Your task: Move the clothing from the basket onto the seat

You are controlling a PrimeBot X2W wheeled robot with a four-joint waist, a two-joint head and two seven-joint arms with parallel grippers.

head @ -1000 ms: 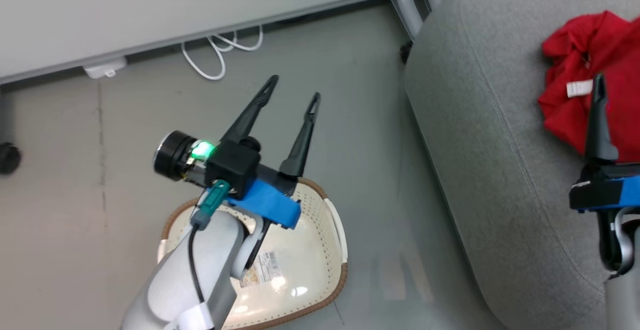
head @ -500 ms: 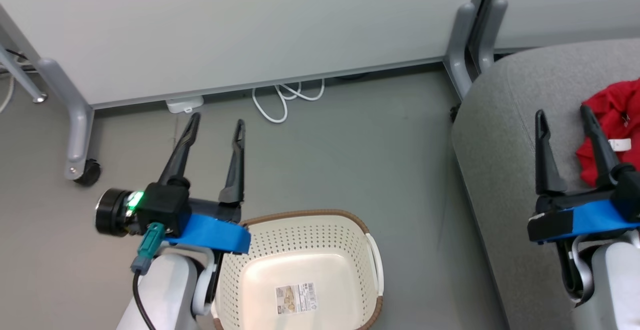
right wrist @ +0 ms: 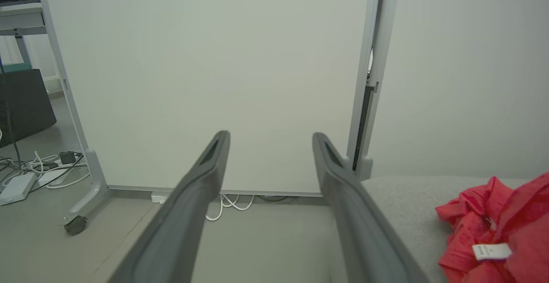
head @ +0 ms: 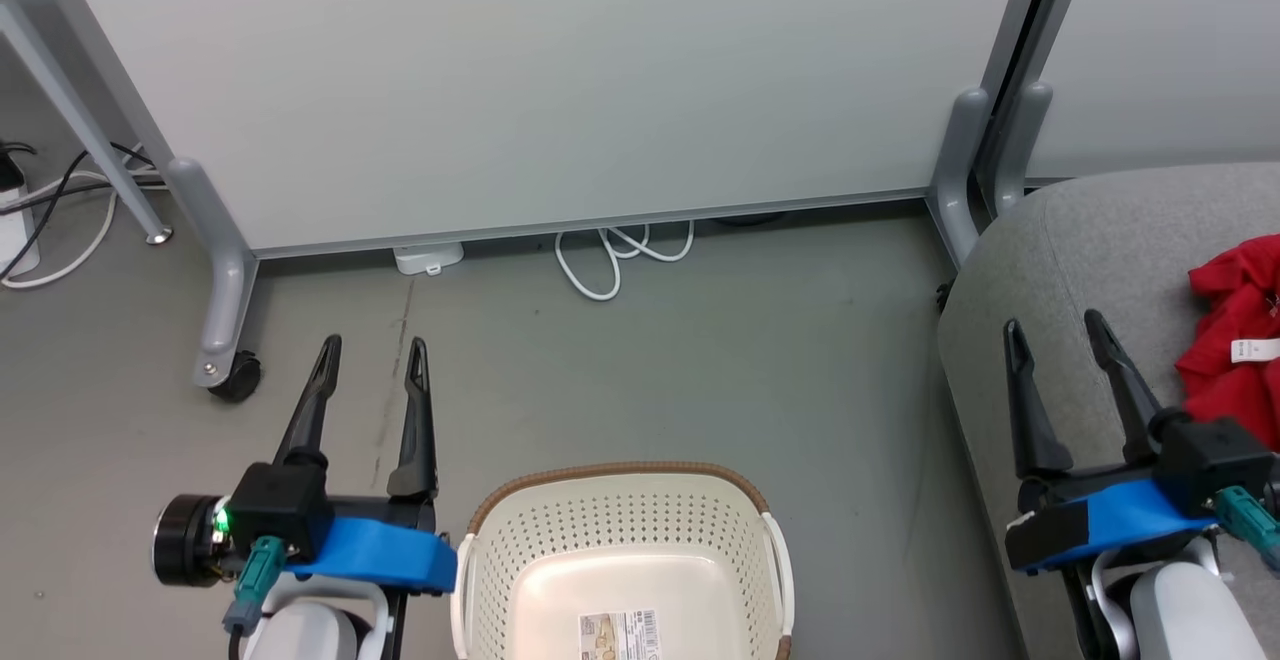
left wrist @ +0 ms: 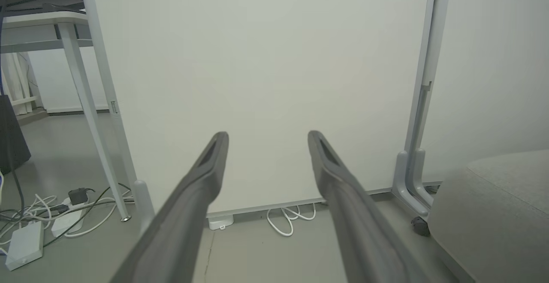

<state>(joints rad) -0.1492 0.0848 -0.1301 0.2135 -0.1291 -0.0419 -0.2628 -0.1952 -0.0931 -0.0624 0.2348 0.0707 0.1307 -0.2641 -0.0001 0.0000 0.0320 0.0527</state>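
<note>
Red clothing [right wrist: 497,218] lies on the grey seat [right wrist: 407,206].

— Where was there room to pass?
— Over the floor [head: 780,360] at twelve o'clock, up to the partition panel [head: 560,80].
— And in the way?
— A castered leg [head: 222,310] at ten, the seat [head: 1090,250] at three.

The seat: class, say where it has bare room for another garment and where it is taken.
Bare grey lies on the seat between its rounded left edge and the clothing, and on the far strip beyond the clothing. The open right gripper hovers over that left patch. The right side, under the red heap, is crowded.
</note>
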